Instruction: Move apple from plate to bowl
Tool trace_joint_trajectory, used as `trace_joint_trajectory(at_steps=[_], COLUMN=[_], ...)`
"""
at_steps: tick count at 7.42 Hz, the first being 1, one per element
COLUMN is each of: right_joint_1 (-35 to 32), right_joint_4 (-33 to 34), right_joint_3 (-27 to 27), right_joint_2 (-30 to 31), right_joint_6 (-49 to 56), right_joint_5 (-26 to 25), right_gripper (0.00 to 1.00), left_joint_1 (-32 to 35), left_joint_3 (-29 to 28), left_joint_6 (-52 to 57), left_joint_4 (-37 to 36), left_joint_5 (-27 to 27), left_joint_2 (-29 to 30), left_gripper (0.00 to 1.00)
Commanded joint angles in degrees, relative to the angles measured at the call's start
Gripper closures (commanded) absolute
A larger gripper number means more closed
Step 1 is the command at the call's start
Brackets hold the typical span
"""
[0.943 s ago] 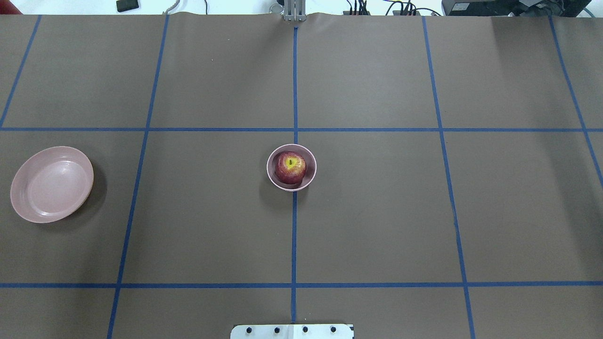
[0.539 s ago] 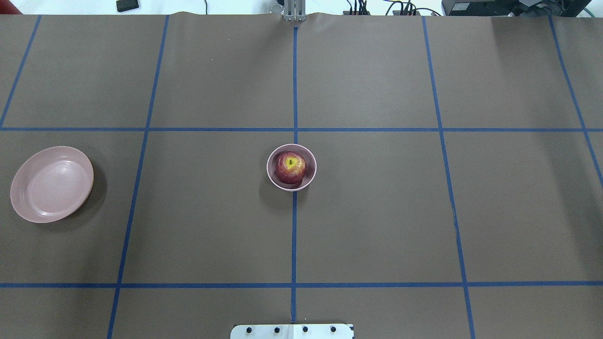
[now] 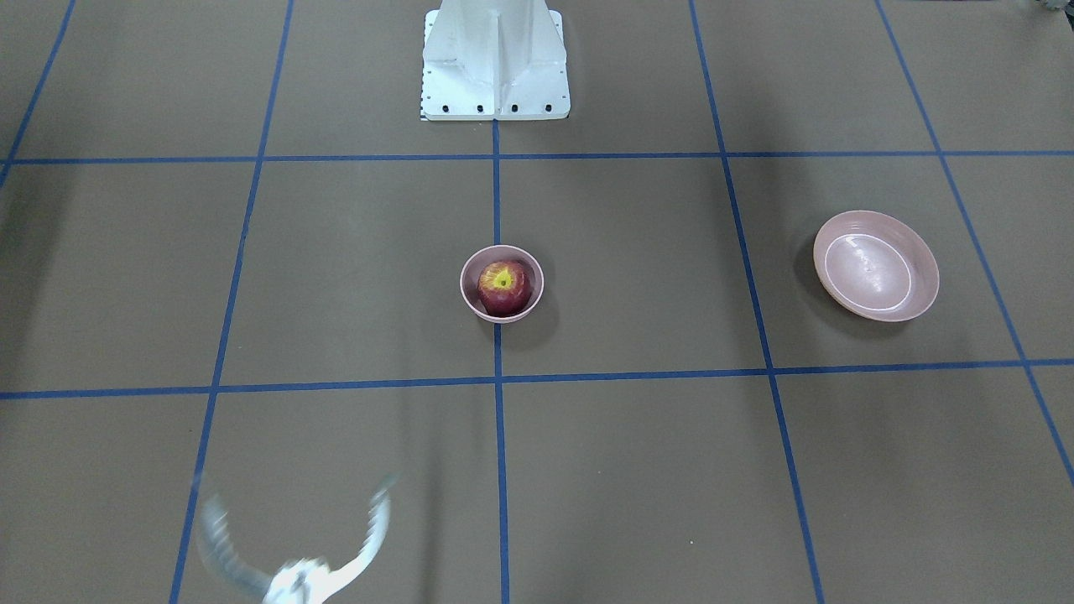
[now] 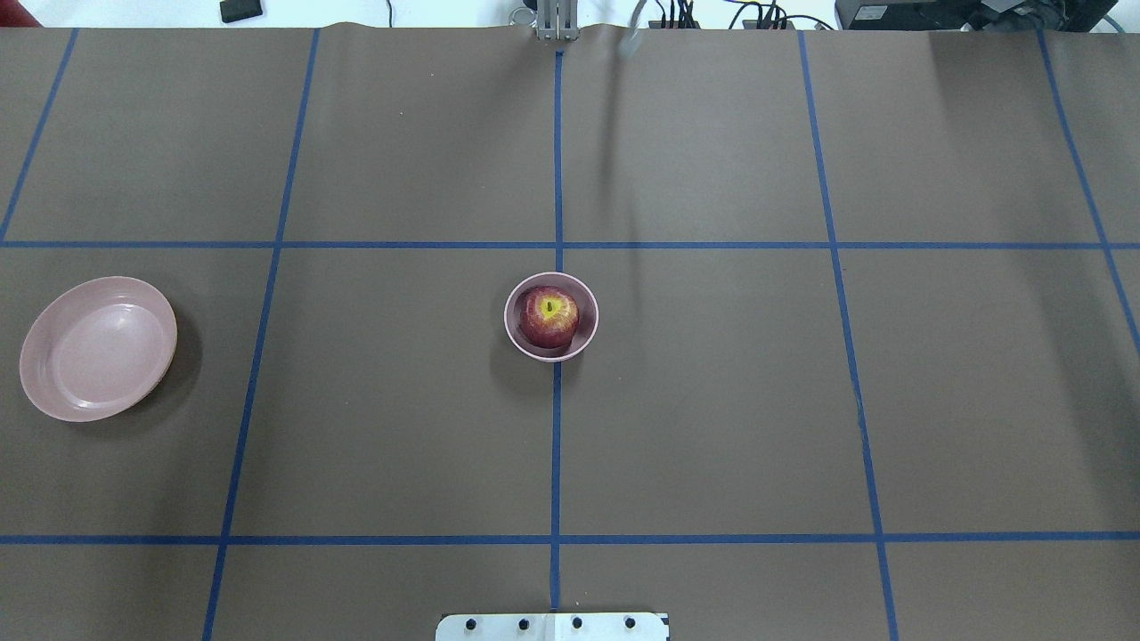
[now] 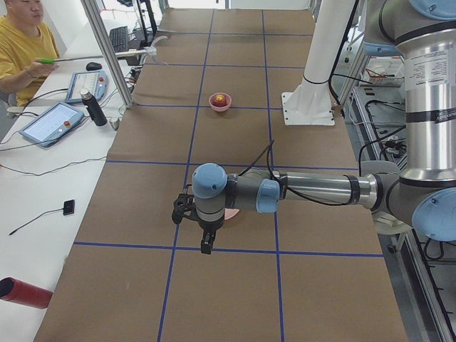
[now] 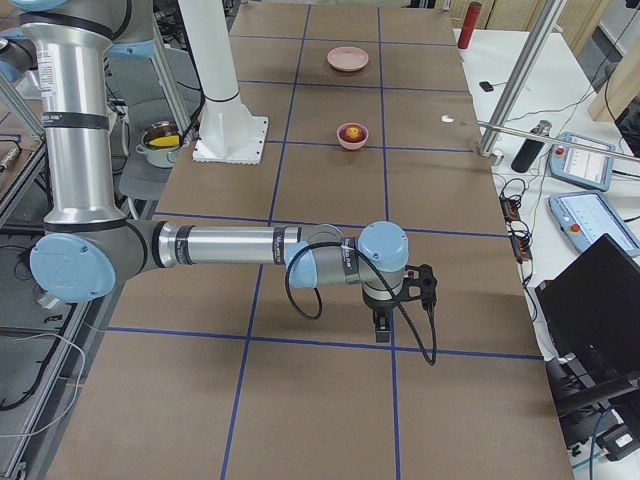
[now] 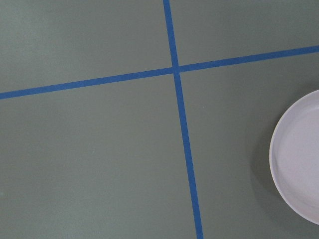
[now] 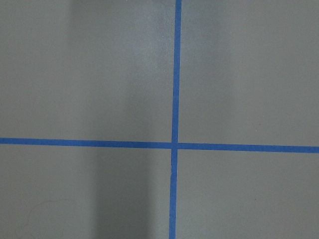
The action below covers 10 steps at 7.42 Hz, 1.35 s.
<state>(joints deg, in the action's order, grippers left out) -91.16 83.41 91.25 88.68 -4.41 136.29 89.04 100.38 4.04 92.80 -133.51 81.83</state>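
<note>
The apple [image 4: 549,316] sits in the bowl [image 4: 587,328] at the middle of the counter [image 4: 712,401], yellow stem patch up; the plate [image 4: 98,349] lies well apart, at the bowl's 9 o'clock seen from overhead; the left gripper [image 5: 206,244] hangs near the plate, pointing down; the right gripper [image 6: 380,328] hangs well away from the bowl; whether either pair of jaws is apart or together, I cannot tell.

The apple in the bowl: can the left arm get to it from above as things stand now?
Probably yes. The apple sits uncovered in the bowl, and only the plate lies between it and the left arm. The blurred tool at the far edge is well clear.
</note>
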Motion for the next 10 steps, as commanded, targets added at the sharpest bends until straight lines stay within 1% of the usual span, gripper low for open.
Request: trace_joint_trajectory(at_steps=[1,10], right_joint_1=[0.3,1.3], right_joint_4=[0.0,0.0], right_joint_3=[-0.1,-0.1], right_joint_2=[0.0,0.0], right_joint_6=[0.0,-0.1], right_joint_5=[-0.1,-0.1], right_gripper=[0.0,0.0], left_joint_1=[0.1,0.0], left_joint_3=[0.1,0.2], left_joint_6=[0.0,0.0], left_joint_4=[0.0,0.0], left_joint_5=[0.0,0.0], left_joint_2=[0.0,0.0], left_gripper=[0.02,0.02])
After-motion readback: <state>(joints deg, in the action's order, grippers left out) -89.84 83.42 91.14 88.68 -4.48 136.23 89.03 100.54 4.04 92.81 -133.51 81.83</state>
